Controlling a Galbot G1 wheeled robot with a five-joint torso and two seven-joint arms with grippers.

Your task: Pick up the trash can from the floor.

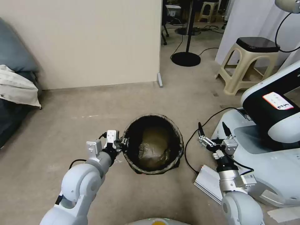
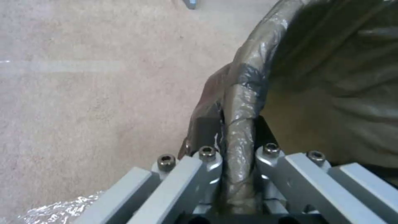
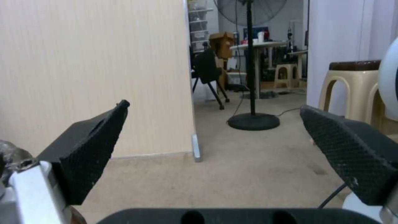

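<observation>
One pincer working: we see left gripper (image 2: 238, 149) clamped on can (image 1: 152, 143) rim.
Right gripper (image 1: 212, 128): wide open, empty, beside can.

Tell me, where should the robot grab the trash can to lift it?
Probably by the rim. The trash can stands upright with its mouth open, so a finger fits on each side of the thin wall. The left gripper already pinches the bag-covered rim from the robot's left side. The right gripper waits open.
</observation>
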